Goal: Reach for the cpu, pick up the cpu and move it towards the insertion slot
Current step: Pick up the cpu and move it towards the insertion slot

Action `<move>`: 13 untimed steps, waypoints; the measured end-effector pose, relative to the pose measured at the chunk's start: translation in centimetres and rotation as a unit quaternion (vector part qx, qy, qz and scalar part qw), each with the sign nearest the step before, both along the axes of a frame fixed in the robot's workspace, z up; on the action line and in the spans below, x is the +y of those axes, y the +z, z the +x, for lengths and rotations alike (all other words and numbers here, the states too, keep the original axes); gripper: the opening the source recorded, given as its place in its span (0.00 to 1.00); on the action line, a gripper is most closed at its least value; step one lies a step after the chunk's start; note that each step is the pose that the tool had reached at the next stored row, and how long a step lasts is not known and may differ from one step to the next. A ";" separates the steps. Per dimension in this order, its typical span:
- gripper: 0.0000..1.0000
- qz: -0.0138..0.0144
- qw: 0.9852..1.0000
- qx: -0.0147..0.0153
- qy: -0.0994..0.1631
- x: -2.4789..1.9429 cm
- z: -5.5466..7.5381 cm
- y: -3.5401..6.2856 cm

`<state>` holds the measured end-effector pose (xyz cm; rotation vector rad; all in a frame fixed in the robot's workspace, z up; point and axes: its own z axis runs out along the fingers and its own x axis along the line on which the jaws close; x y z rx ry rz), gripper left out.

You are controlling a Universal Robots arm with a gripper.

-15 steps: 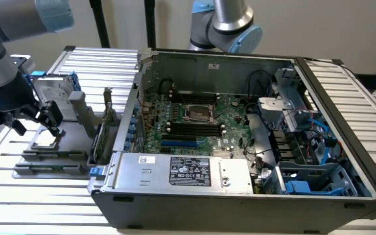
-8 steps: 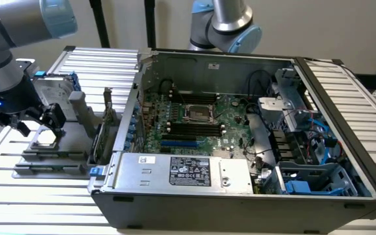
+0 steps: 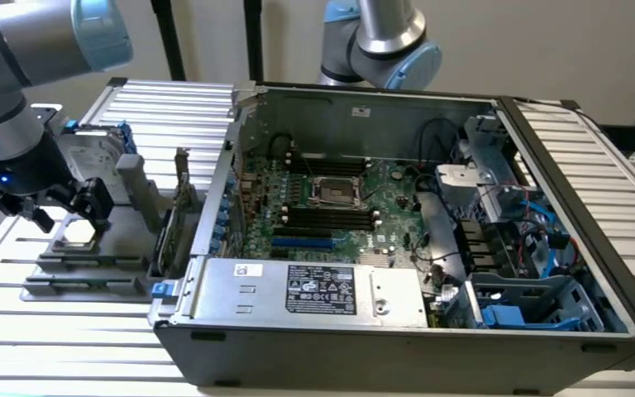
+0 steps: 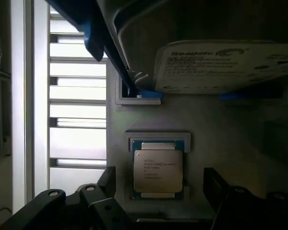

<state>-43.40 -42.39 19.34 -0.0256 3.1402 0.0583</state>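
Observation:
The cpu (image 4: 158,168) is a small flat silver-grey chip lying in a square recess of a grey holder (image 4: 216,129). In the exterior view the cpu (image 3: 75,234) sits on that holder at the exterior view's left, outside the computer case. My gripper (image 3: 69,217) hangs just above it and is open. A dark finger (image 4: 108,179) stands on one side of the chip and the other finger (image 4: 213,181) on the opposite side, both apart from it. The insertion slot (image 3: 336,192), a shiny square frame with a dark centre, lies on the green board inside the case.
An upright silver hard drive (image 4: 225,67) with blue brackets stands on the holder just beyond the cpu. The open computer case (image 3: 406,331) has a tall wall (image 3: 212,207) between holder and board. A second arm (image 3: 379,41) hangs behind the case. The slatted table (image 3: 31,331) carries everything.

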 end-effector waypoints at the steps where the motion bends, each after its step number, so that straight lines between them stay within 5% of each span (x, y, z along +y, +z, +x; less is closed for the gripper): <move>1: 0.82 0.000 1.000 0.000 0.000 0.06 0.0 -0.04; 13: 0.82 0.000 1.000 0.000 0.000 0.11 0.1 -0.47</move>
